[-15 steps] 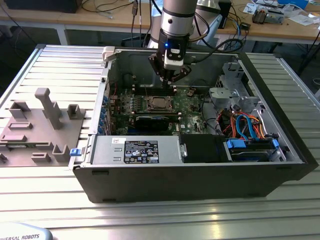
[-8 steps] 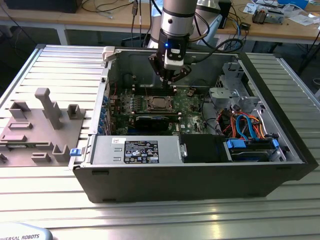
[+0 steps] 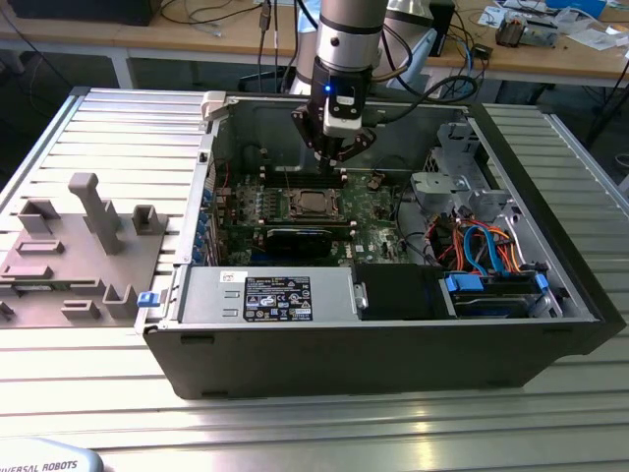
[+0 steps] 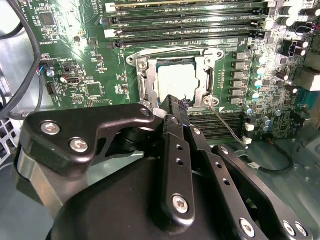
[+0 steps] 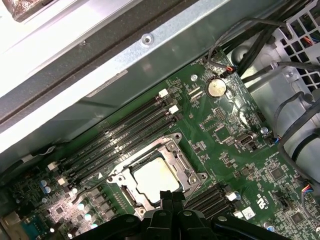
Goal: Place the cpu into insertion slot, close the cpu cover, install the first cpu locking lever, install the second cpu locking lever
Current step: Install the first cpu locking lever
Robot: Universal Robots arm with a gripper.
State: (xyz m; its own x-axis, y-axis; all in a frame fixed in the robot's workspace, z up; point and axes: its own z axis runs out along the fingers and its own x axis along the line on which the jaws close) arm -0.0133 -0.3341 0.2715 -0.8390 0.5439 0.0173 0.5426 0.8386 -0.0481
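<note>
The cpu (image 4: 176, 80) lies in the insertion slot (image 4: 135, 60) on the green motherboard, its dull silver top showing. The cpu cover (image 4: 148, 82) lies flat over it as a silvery frame. In the first wrist view the cpu (image 5: 156, 177) and the cpu cover (image 5: 176, 151) sit just beyond the fingertips. One thin wire locking lever (image 4: 227, 127) sticks out from the socket's corner over the black memory slots. A second lever (image 4: 175, 49) runs along the socket's far side. My gripper (image 4: 175, 104) is shut with nothing in it, its tip at the socket's near edge. In the exterior view the gripper (image 3: 335, 157) hangs just behind the cpu (image 3: 313, 204).
The motherboard sits in an open computer case (image 3: 393, 344) on a ribbed metal table. Memory slots (image 4: 190, 22) flank the socket. A drive cage (image 3: 447, 182) with coloured cables (image 3: 482, 246) fills the exterior view's right. A grey parts fixture (image 3: 88, 246) stands at its left.
</note>
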